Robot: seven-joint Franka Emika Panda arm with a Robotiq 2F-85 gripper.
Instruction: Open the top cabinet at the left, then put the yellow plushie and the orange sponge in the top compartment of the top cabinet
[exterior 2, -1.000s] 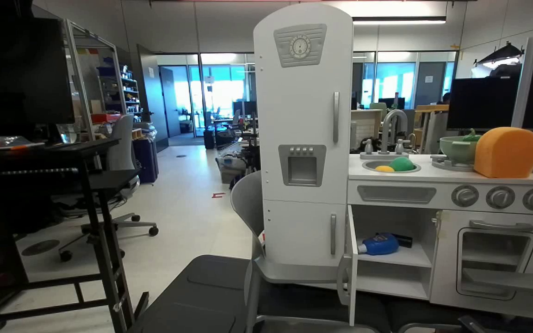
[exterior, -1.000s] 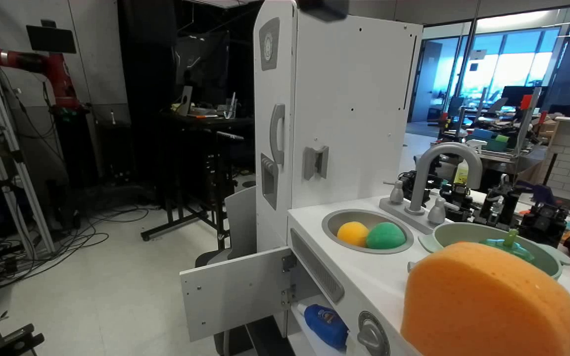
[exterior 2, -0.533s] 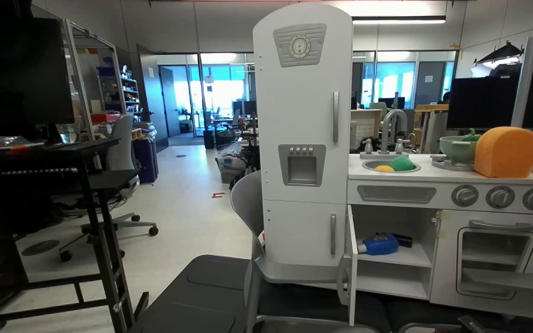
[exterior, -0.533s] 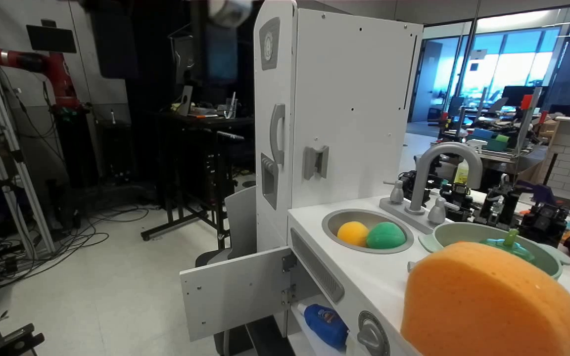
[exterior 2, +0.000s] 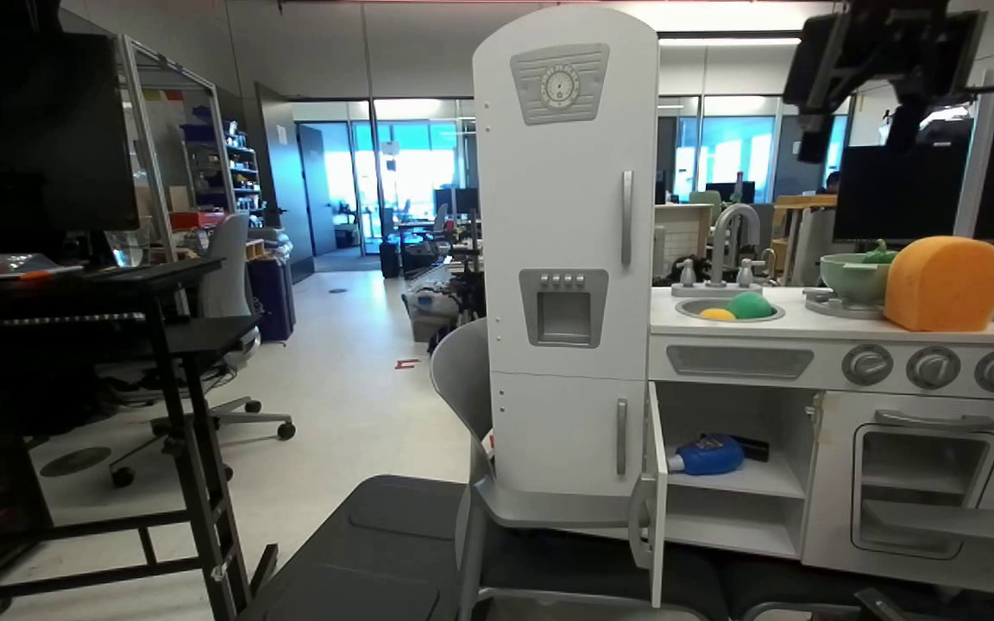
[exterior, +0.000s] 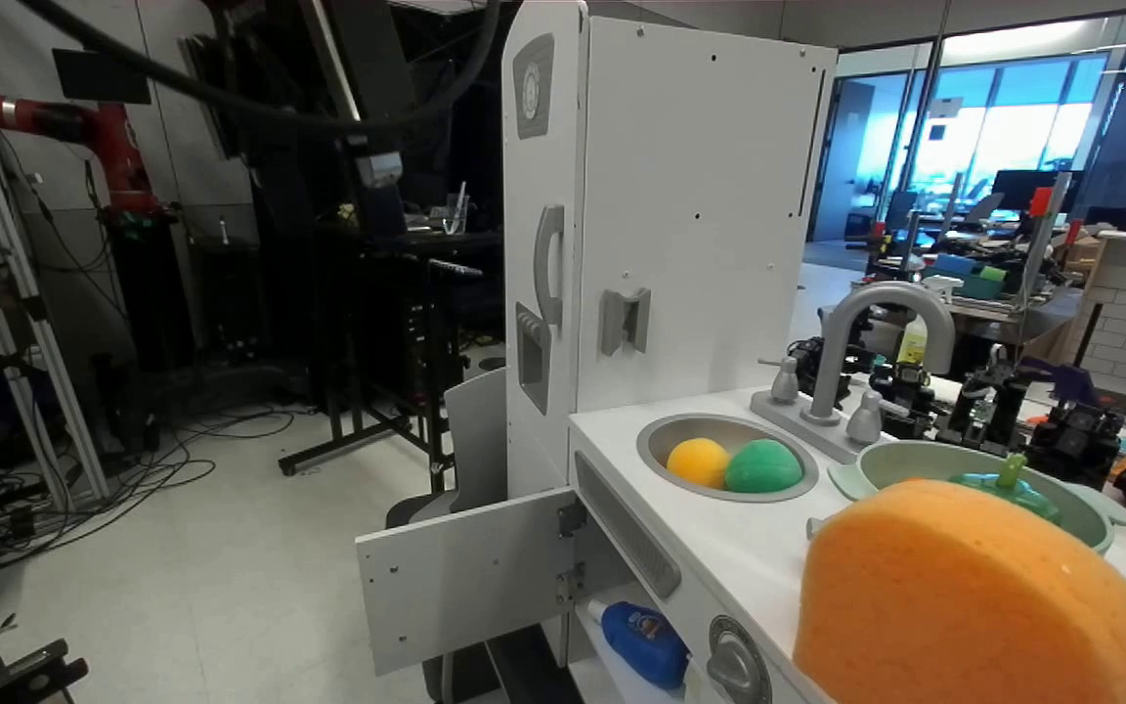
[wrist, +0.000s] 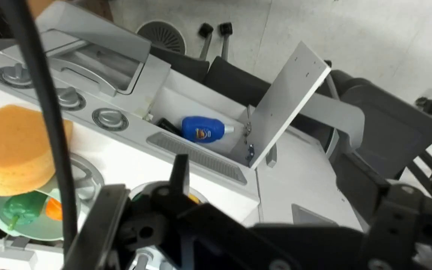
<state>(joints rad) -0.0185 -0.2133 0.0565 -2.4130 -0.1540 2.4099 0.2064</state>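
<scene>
Jaws hang parted, the orange sponge [exterior 2: 941, 289] rounded side up, long axis unclear.

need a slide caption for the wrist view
Open gripper above a toy kitchen, orange sponge on the counter beside a bowl, blue bottle lying inside the open under-sink cabinet.

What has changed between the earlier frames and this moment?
The black two-fingered gripper came into an exterior view from the upper right, moving left, jaws apart; nothing visibly taken or let go. The large orange sponge, round yellow plushie in the grey sink, blue plastic bottle and shut white upper door stayed put.
</scene>
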